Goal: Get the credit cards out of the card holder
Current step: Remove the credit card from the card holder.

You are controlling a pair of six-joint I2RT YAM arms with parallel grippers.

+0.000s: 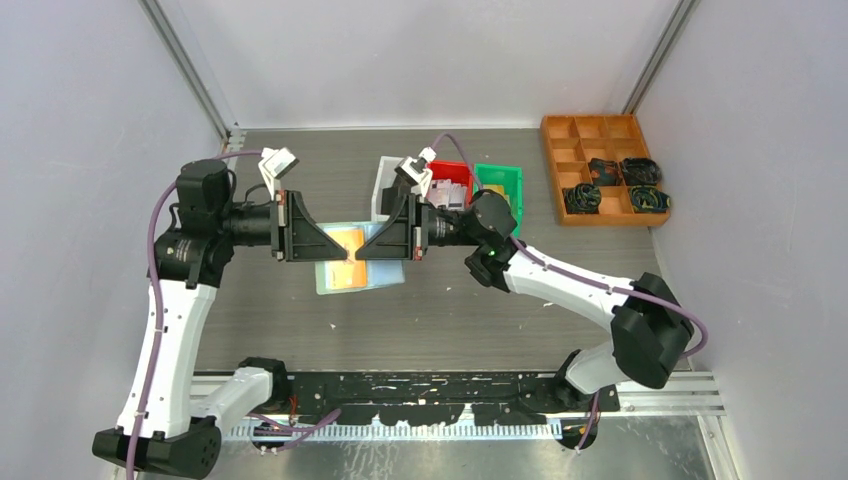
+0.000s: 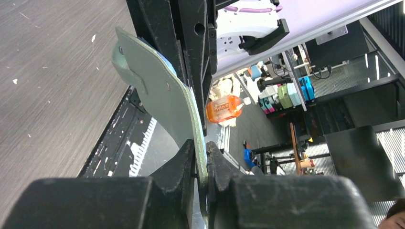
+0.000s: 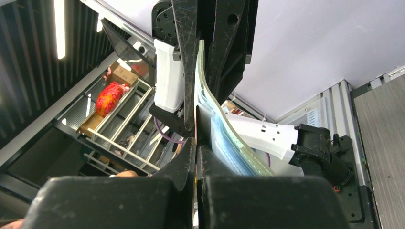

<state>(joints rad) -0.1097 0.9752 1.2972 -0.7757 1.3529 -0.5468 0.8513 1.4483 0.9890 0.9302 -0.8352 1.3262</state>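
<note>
over the middle of the bench [image 1: 450, 320], two robot arms meet tip to tip on the pale green card holder [image 1: 385, 272], which lies spread open toward the overhead camera. it hangs well above the bench. the left tool [image 2: 200, 162] is clamped narrow on one edge of the holder, with the green flap running up between its fingers. the right tool [image 3: 197, 152] is pinched fully shut from the opposite side on something thin. it cannot be told whether that is a card or only a clear pocket layer. a gold card [image 1: 346, 240] shows inside the holder, beneath both tips; any others are hidden. no card lies loose on the bench in the overhead view. the job looks barely begun: the holder is steadied, and every card is left to draw out.
</note>
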